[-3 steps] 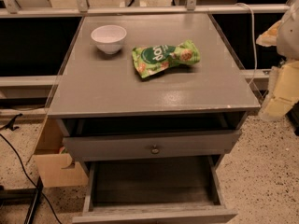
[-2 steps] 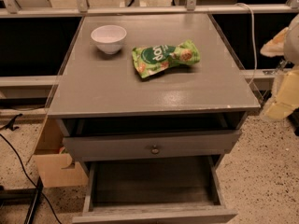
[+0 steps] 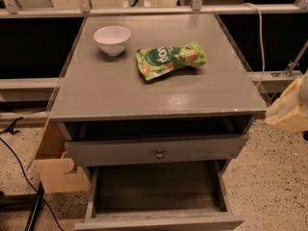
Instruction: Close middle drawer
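Here, the middle drawer (image 3: 115, 152), marked by a small brass knob (image 3: 159, 154), is seen drawn slightly out beneath the grey cabinet top (image 3: 120, 93), above a lower drawer (image 3: 159, 220) pulled far open. A white bowl (image 3: 111, 39) and a green snack bag (image 3: 169, 59) are set near each other on the top. The gripper (image 3: 288, 110) is held at the right edge of view, well apart from the drawers; whether it is spread or closed cannot be told.

There's the gripper (image 3: 290, 110), poking in at the right edge, level with the cabinet's top. It's a pale cream-yellow shell, smooth and rounded, tapering toward the left. Just above it sits a grey, rounded bit of the arm (image 3: 304, 86). Finer details are too blurred to make out.
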